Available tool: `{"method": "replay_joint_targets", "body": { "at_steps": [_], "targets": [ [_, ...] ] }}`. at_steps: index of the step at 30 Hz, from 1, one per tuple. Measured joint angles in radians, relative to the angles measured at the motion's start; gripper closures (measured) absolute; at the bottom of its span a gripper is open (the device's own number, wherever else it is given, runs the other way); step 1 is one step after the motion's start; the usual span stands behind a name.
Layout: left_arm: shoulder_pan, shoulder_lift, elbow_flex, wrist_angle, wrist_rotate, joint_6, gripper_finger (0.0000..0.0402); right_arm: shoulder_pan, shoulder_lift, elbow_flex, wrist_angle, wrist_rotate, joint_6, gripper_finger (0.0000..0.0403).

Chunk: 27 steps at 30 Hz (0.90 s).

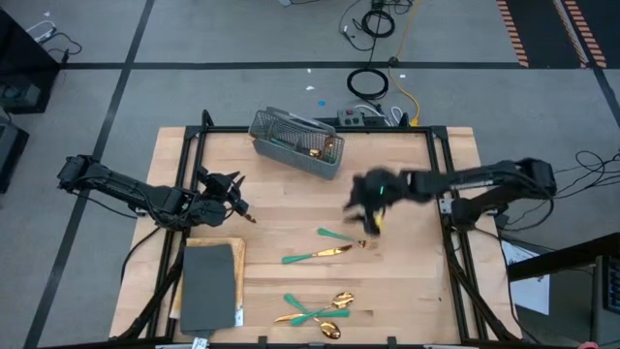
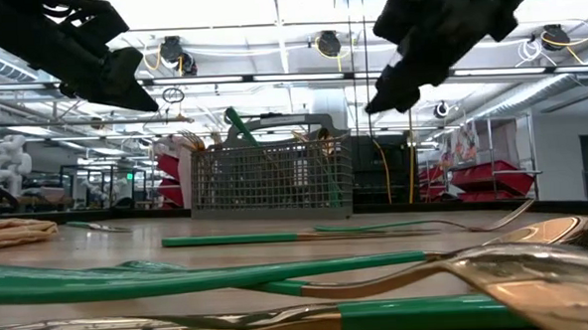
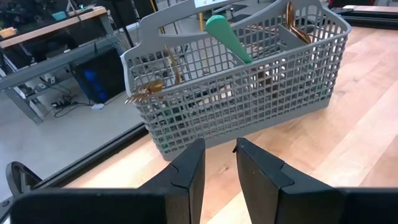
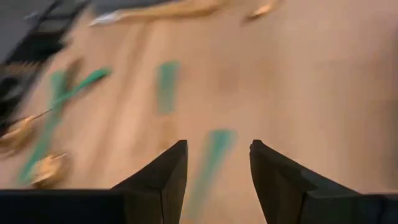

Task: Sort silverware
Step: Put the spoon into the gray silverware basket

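A grey wire-mesh basket stands at the table's far middle. In it stand several pieces of silverware: a teal handle and gold heads show. Loose silverware lies on the wood: a fork and another piece at the middle, and a small cluster by the near edge. My left gripper hovers open left of the basket, pointing at it, with nothing between its fingers. My right gripper hangs open above the table right of centre, over the loose pieces, touching nothing.
A dark grey board with a tan cloth edge lies at the near left. A power strip and cables sit beyond the far edge. Black frame rails run along the table's sides. Bare wood lies between the basket and the loose pieces.
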Motion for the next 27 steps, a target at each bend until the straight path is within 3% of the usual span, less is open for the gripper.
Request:
{"method": "replay_joint_targets", "body": {
  "at_steps": [5, 11, 15, 21, 27],
  "targets": [
    [0.000, 0.000, 0.000, 0.000, 0.000, 0.000, 0.0303, 0.236, 0.104, 0.000, 0.068, 0.042, 0.061, 0.0241],
    [0.000, 0.000, 0.000, 0.001, 0.006, 0.000, 0.0303, 0.396, 0.254, 0.092, 0.125, 0.046, 0.084, 0.0235],
    [0.000, 0.000, 0.000, 0.001, 0.046, -0.001, 0.0303, 0.454, 0.386, 0.214, 0.080, 0.046, 0.074, 0.0226],
    [0.000, 0.000, 0.000, 0.002, 0.079, -0.001, 0.0303, 0.489, 0.577, 0.469, -0.145, 0.045, 0.014, 0.0220],
    [0.000, 0.000, 0.000, 0.001, 0.090, -0.001, 0.0303, 0.531, 0.668, 0.618, -0.220, 0.042, 0.005, 0.0220]
  ]
}}
